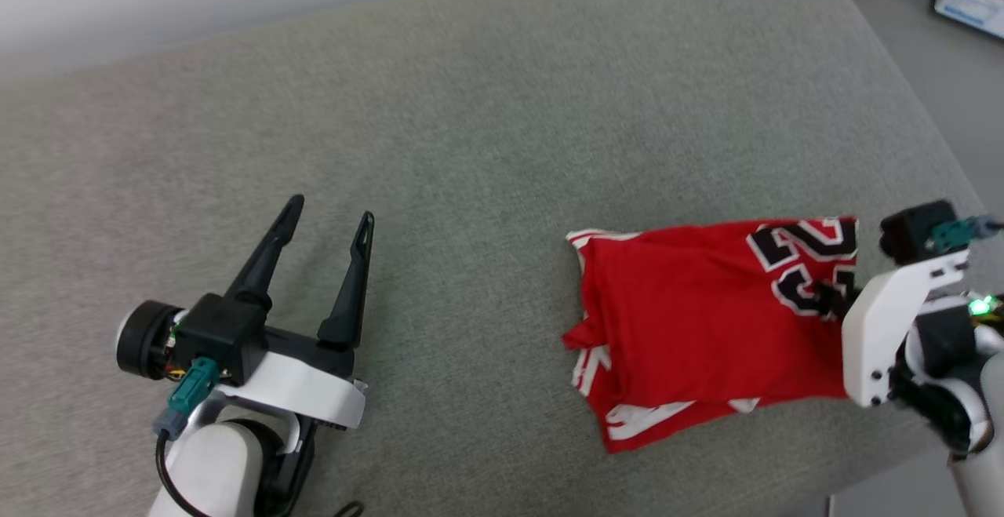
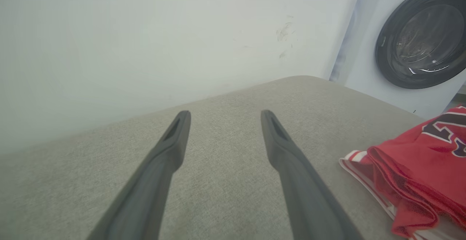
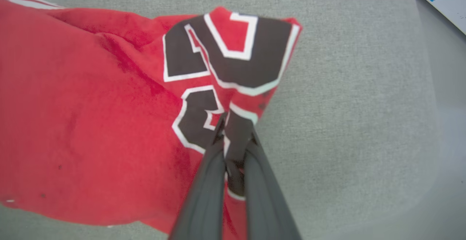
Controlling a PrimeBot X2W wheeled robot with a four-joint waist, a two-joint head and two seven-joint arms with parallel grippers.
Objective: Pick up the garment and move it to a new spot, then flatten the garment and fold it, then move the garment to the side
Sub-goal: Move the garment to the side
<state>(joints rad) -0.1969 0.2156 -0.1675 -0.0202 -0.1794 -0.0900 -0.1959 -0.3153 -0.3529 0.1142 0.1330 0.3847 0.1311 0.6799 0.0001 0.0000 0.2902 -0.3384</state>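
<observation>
The red garment [image 1: 690,321] lies loosely folded on the right side of the gray cushion [image 1: 471,109]. The right hand [image 3: 233,134] is pinched tight on its edge by the black numbers [image 3: 225,50], and the left hand [image 1: 330,211] is wide open and empty, well apart from it. The cloth looks thin, light and floppy, so it will likely sag; a folded edge, all layers together, seems the best place to hold.

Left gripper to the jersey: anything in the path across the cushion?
Nothing visible. Only bare grey cushion lies between the open left gripper and the garment. The right gripper is shut on the garment's lettered edge, on the side away from the left gripper, so it is not in that path.
</observation>
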